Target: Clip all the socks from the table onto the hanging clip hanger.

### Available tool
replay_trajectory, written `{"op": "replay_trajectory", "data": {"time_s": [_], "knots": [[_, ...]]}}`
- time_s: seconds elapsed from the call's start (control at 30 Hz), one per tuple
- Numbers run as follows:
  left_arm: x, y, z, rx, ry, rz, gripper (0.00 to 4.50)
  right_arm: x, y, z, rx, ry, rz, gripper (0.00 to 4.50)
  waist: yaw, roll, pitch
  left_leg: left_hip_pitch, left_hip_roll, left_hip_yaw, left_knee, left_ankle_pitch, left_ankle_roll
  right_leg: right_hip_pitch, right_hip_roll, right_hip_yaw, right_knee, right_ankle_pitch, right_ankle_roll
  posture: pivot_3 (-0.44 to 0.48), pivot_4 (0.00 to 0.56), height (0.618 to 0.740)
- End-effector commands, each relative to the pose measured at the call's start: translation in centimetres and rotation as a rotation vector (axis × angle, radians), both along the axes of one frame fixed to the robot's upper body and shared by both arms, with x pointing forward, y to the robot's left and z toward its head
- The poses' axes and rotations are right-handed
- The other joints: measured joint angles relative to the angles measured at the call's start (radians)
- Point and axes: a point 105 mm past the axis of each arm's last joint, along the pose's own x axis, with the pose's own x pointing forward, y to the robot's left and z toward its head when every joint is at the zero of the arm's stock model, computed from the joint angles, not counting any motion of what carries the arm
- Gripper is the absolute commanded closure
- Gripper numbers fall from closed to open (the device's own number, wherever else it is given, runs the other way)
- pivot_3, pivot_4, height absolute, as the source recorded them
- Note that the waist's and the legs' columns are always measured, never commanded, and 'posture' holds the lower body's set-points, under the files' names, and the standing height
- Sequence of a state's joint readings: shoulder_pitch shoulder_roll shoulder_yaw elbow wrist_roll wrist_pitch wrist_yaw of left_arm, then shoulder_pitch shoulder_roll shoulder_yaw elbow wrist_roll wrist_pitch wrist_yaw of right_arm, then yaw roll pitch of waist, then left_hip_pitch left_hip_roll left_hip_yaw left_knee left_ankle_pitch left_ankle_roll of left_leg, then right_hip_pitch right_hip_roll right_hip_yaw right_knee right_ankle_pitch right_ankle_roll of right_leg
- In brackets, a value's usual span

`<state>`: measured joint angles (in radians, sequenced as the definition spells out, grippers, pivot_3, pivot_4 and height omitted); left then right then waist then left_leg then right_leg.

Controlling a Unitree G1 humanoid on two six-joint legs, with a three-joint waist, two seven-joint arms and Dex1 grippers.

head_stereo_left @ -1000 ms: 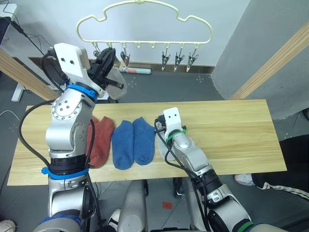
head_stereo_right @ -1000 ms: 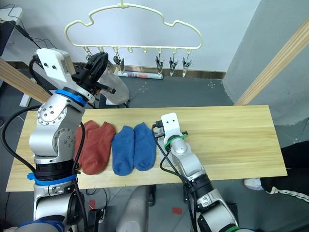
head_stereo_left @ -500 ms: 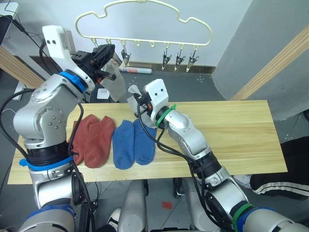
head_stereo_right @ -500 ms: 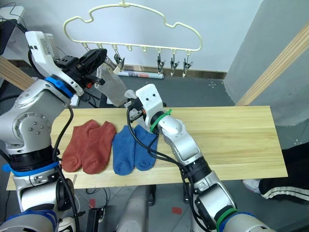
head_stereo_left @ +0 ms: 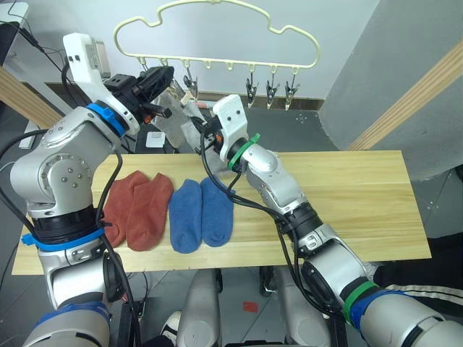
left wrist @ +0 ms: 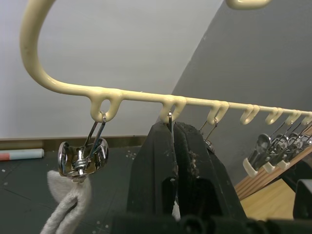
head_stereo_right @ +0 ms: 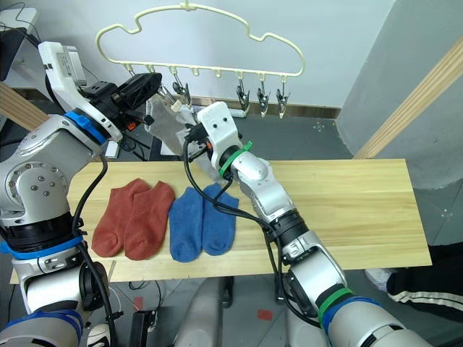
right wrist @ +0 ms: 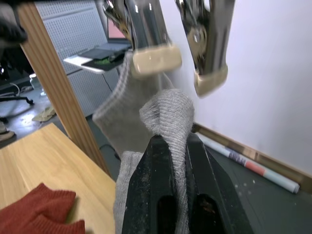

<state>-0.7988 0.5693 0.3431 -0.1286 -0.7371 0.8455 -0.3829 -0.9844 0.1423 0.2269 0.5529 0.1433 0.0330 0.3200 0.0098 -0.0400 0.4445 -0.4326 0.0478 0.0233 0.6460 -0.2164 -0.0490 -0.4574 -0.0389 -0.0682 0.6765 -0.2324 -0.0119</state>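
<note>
Under the hanger point(head_stereo_left: 217, 32), the left gripper point(left wrist: 173, 146) pinches a clip open; the right gripper point(right wrist: 168, 161) grips a grey sock point(right wrist: 165, 114) just below the clips.

Both arms raised toward clip hanger point(head_stereo_left: 217, 32). Left gripper point(head_stereo_left: 165, 81) just under its clip row, fingers squeezing second clip point(left wrist: 170, 127). Right gripper point(right wrist: 168, 146) beside it, fingers pinching grey sock point(right wrist: 165, 114).

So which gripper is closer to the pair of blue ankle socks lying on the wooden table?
Right. The right gripper, shut on a light grey sock, hangs above the blue socks; the left gripper is higher, up at the pale-yellow clip hanger.
</note>
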Motion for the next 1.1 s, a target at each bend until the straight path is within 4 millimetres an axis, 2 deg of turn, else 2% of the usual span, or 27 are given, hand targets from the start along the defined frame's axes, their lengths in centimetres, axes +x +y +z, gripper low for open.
{"op": "replay_trajectory", "data": {"time_s": [0.03,0.5,0.73,0.83,1.07,1.1], "knots": [[-1.2,0.0,1.6,0.003,-0.074,-0.014,4.5,-3.3,4.0,3.7,0.127,-0.06,0.154,4.45,0.0,0.0,0.0,0.0,0.0,0.0,0.0,0.0,0.0,0.0,0.0,0.0,0.0,0.0,0.0,0.062,0.422,0.735],[-1.5,-1.0,0.8,-0.021,-0.02,-0.075,4.5,-4.1,4.5,4.2,0.15,-0.088,0.21,4.45,0.009,0.0,0.0,0.0,0.0,0.0,0.0,0.0,0.0,0.0,0.0,0.0,0.0,0.0,0.0,0.063,0.419,0.735],[-1.4,-0.3,0.1,-0.023,-0.002,-0.065,4.5,-3.9,4.5,4.4,0.157,-0.09,0.2,4.45,0.01,0.0,0.0,0.0,0.0,0.0,0.0,0.0,0.0,0.0,0.0,0.0,0.001,0.0,0.0,0.063,0.419,0.735],[-1.0,0.9,-0.2,-0.012,-0.005,-0.035,3.79,-4.1,4.7,4.6,0.161,-0.092,0.206,4.5,0.009,0.0,0.0,0.0,0.0,0.0,0.0,0.0,0.0,0.0,0.0,0.0,0.001,0.0,0.0,0.071,0.417,0.735],[-1.5,1.8,-0.6,-0.002,0.014,-0.079,2.03,-4.1,4.9,4.5,0.164,-0.081,0.211,4.5,0.012,0.0,0.0,0.0,0.0,0.0,0.0,0.001,-0.001,0.0,0.0,0.0,0.001,0.0,0.0,0.082,0.418,0.735],[-1.5,2.0,-0.7,0.004,0.012,-0.075,2.03,-4.0,4.9,4.4,0.166,-0.07,0.215,4.5,0.012,0.0,0.0,0.0,0.0,-0.001,0.0,0.001,-0.001,0.0,0.0,-0.001,0.001,0.0,0.0,0.082,0.418,0.735]]}}
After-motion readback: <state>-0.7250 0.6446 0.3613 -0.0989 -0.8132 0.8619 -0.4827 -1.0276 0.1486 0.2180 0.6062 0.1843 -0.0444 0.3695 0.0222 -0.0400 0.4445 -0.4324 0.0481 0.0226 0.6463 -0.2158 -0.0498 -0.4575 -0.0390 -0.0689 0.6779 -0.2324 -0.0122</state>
